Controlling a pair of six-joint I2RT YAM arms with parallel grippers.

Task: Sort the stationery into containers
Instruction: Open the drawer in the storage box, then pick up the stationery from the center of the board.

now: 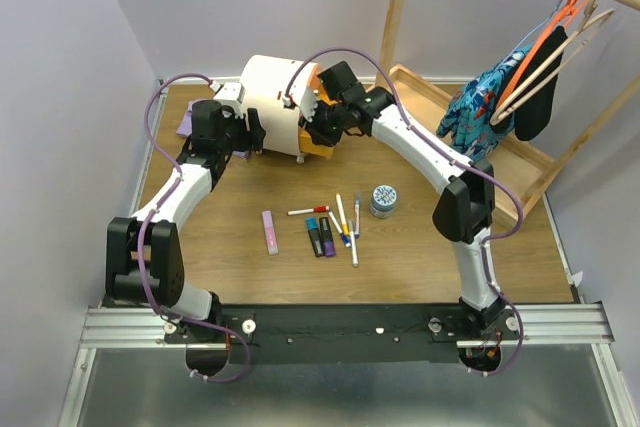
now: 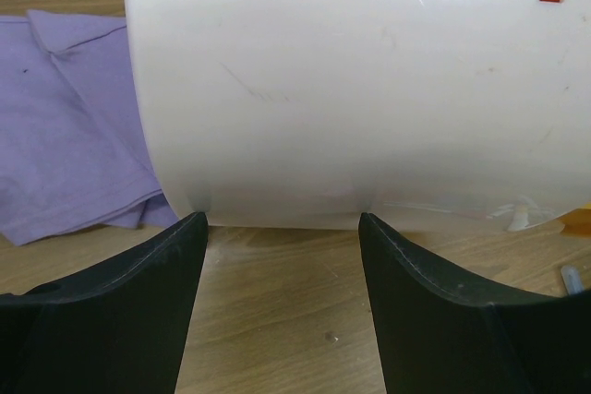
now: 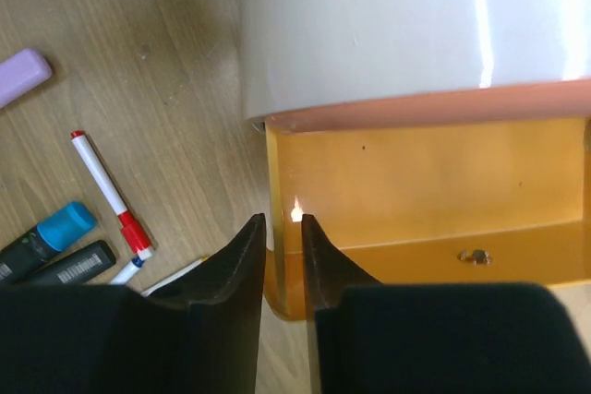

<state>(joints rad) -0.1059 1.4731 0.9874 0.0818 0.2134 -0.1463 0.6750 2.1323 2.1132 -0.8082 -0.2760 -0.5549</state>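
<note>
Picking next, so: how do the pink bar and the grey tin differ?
The pink bar is long, flat and lies left of the pens. The grey tin is round, has a patterned lid and sits right of them. Both rest loose on the table, not yet sorted.

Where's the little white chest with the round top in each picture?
Top external: chest upper middle, a bit left of centre.
Left wrist: chest fills the top half.
Right wrist: chest top right, above its pulled-out orange drawer.
Shared landmark: the wooden table under it.
</note>
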